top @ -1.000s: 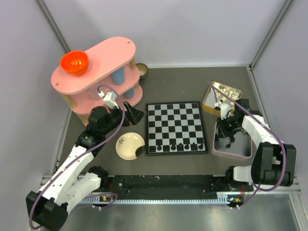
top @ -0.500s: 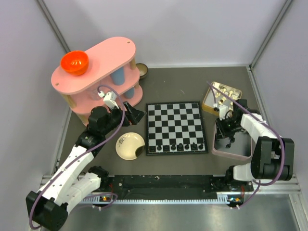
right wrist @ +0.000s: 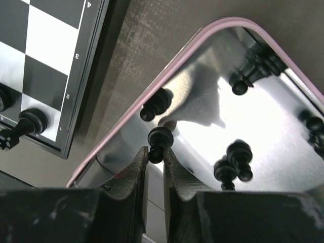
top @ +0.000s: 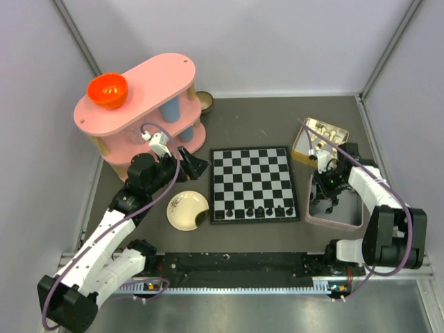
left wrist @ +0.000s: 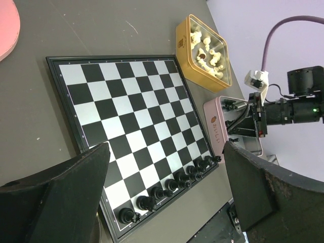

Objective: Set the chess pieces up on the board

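The board (top: pixel 251 182) lies mid-table, with several black chess pieces (top: pixel 258 211) standing in a row along its near edge; the left wrist view shows that row (left wrist: pixel 172 185) too. My right gripper (top: pixel 326 191) reaches down into the pink tin (top: pixel 333 223). Its jaws (right wrist: pixel 156 152) are shut on the head of a black pawn (right wrist: pixel 160 137). Other black pieces (right wrist: pixel 237 152) lie loose on the tin's shiny floor. My left gripper (top: pixel 194 163) hangs open and holds nothing, left of the board and facing it (left wrist: pixel 166 152).
A yellow tin (top: pixel 318 139) of cream chessmen sits behind the pink tin. A cream plate (top: pixel 187 210) lies left of the board. At the back left stands a pink two-tier shelf (top: pixel 139 104) with an orange bowl (top: pixel 107 90) on top.
The right gripper's jaws have closed onto the black pawn in the pink tin. The left arm has not moved.
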Available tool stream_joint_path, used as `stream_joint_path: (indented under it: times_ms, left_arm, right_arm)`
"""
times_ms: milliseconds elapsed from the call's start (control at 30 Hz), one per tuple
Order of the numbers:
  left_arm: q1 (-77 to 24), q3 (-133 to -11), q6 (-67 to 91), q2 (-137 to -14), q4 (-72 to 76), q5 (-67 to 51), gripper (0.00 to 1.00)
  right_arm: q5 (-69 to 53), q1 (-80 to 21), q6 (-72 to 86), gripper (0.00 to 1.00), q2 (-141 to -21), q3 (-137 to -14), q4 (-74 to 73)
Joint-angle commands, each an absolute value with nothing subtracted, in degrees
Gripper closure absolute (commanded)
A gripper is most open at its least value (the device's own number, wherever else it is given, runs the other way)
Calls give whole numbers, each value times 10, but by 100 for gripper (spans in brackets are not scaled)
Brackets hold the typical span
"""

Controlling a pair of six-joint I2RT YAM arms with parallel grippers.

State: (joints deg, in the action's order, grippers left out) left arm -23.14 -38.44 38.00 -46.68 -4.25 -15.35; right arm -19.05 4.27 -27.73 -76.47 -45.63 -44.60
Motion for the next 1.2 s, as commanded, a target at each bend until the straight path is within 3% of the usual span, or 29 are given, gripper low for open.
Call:
stream_joint_path:
  times_ms: [0, 300, 533, 733, 1167]
  left_arm:
    - [-232, -388, 374, -468, -20, -150, 1]
    - [-232, -395, 372, -484, -10, -157, 1]
    - [-232, -395, 369, -484, -15, -158, 1]
    - [-232, -395, 374, -482, -15, -156, 1]
    - [-232, -383, 373, -465, -29, -142, 1]
  right_arm:
    - [-161, 43, -307, 95, -701, -483, -487]
    - [-228, 33, -312, 96, -672, -569, -540]
    - [-286, -47, -301, 95, -692, -587, -542]
    - [-272, -130, -279, 95, -731, -567, -496]
    - [-242, -196, -273, 94, -786, -551, -467]
